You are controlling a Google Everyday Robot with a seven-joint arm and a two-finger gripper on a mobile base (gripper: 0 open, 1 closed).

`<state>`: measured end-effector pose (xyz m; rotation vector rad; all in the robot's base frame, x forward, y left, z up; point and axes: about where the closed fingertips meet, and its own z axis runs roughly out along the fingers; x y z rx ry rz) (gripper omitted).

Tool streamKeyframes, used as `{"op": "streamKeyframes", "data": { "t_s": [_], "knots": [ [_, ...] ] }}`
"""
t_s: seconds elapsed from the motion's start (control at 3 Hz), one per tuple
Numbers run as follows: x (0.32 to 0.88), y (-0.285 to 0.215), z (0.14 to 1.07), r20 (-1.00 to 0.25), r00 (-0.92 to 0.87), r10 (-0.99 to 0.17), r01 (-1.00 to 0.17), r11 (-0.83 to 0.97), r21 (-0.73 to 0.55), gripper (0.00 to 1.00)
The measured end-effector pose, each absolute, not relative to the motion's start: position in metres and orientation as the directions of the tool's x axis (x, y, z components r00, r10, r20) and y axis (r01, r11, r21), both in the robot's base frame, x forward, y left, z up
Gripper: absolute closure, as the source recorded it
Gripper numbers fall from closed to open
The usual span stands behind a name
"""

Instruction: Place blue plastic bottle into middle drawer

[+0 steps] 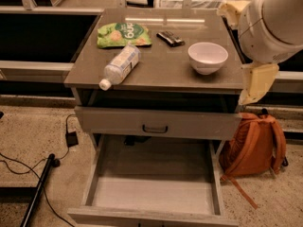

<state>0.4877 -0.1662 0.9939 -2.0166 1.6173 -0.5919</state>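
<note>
The blue plastic bottle (121, 65) lies on its side on the cabinet top (161, 65), near the front left, white cap pointing to the front edge. The middle drawer (154, 190) is pulled out wide below, its pale floor bare. Above it is a shut grey drawer front (156, 123) with a small dark handle. My gripper's white rounded body (274, 22) and its pale yellowish fingers (255, 82) show at the upper right, beside the cabinet's right edge. The gripper itself is in view.
A green snack bag (124, 34), a small dark object (170, 38) and a white bowl (208, 57) sit on the cabinet top. An orange backpack (253, 148) leans on the floor at the right. Black cables and a dark pole (38, 188) lie at the left.
</note>
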Motion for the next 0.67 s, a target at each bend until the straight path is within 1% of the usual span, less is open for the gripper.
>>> {"op": "streamKeyframes", "data": {
  "t_s": [0.33, 0.67],
  "knots": [
    [0.496, -0.155, 0.989, 0.077, 0.263, -0.962, -0.764, -0.256, -0.593, 0.0],
    [0.532, -0.121, 0.98, 0.162, 0.409, -0.898, -0.7, -0.423, -0.575, 0.0]
  ]
}}
